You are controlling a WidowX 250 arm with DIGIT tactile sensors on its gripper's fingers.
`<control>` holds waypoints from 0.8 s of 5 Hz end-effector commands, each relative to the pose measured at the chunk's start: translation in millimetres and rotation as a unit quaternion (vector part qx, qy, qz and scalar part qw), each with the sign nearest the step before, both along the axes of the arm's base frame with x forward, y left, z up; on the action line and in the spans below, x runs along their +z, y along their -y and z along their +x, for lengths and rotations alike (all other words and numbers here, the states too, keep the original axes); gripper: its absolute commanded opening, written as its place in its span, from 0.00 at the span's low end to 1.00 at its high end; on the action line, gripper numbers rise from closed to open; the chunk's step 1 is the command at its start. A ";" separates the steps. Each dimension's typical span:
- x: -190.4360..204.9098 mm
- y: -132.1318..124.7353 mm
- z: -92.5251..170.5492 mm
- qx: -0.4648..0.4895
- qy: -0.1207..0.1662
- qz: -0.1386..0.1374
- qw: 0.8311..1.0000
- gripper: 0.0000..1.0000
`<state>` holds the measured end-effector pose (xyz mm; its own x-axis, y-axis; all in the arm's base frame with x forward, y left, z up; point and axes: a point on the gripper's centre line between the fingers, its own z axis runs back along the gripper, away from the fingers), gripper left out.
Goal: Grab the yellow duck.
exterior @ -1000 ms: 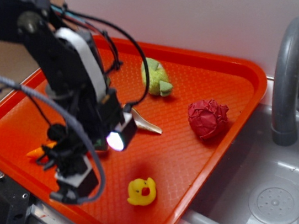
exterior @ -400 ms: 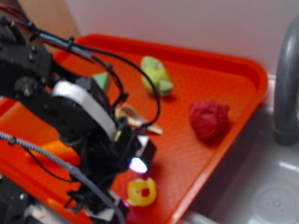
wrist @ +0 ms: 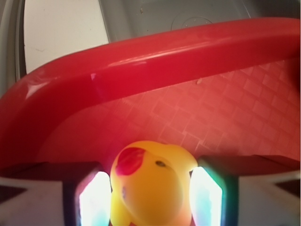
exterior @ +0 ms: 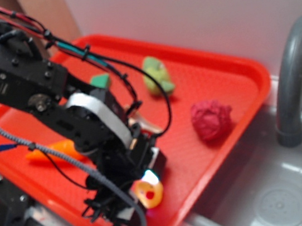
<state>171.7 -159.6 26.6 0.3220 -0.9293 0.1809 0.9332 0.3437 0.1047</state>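
On the tray's [exterior: 230, 79] near edge, exterior view: duck [exterior: 150, 193] sits close to the rim, our gripper [exterior: 131, 205] low over it and just to its left. Arm blocks the fingers here, so we can't tell from this angle how they stand. Carrot [exterior: 52, 153], red ball [exterior: 211, 119] and green veg toy [exterior: 156, 75] are well apart, no interference.

Risk, as we judge it: the duck is small, rounded and probably slick. If we close off-centre or too high on the head it could squirt out, likely toward the rim and off into the sink [exterior: 275, 196]. Going lower risks fingertips catching the textured floor.

Wrist view: duck [wrist: 153, 183] fills the bottom centre, beak up-left, sitting squarely between the two fingers [wrist: 94, 200]. Fingers are spread, with the tips up against the duck each side, but not gripping yet. Tray rim [wrist: 141, 61] runs just beyond.
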 end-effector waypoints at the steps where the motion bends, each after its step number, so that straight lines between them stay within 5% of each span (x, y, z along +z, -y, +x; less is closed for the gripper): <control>1: 85.1 -26.5 8.7 0.132 0.021 0.023 0.991 0.00; 2: 128.4 -42.5 17.9 0.255 0.044 0.060 0.964 0.00; 4: 182.7 -91.5 21.8 0.448 0.028 0.085 0.890 0.00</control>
<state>205.4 -57.9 197.5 0.9416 -0.3342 0.0415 0.3123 0.9128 0.2632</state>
